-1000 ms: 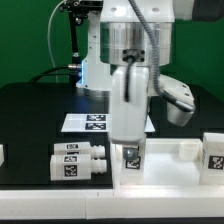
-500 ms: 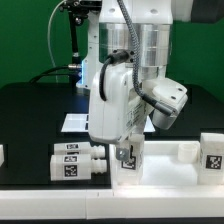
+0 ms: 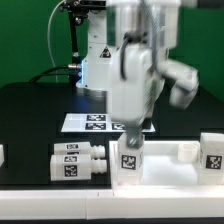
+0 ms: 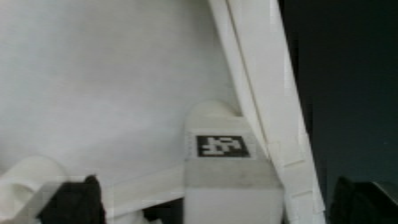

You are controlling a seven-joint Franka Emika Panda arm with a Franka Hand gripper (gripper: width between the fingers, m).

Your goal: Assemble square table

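The square table's white slab (image 3: 175, 178) lies along the front of the exterior view, with its raised rim (image 4: 260, 80) running across the wrist view. One white leg (image 3: 131, 161) with a black-and-white tag (image 4: 221, 145) stands upright on the slab. My gripper (image 3: 131, 143) hangs straight over this leg and is open. Its dark fingers (image 4: 79, 201) stand well clear on either side of the leg (image 4: 224, 190). Two more legs (image 3: 76, 160) lie on the black table at the exterior view's left. Another tagged leg (image 3: 213, 151) stands at the right.
The marker board (image 3: 96, 122) lies flat behind the arm. A small white block (image 3: 187, 150) sits at the slab's back edge, right of the upright leg. A white piece (image 3: 2, 153) shows at the far left edge.
The hand moved up a little at the upright leg, and its jaws have widened off the leg. The leg stays standing on the slab.
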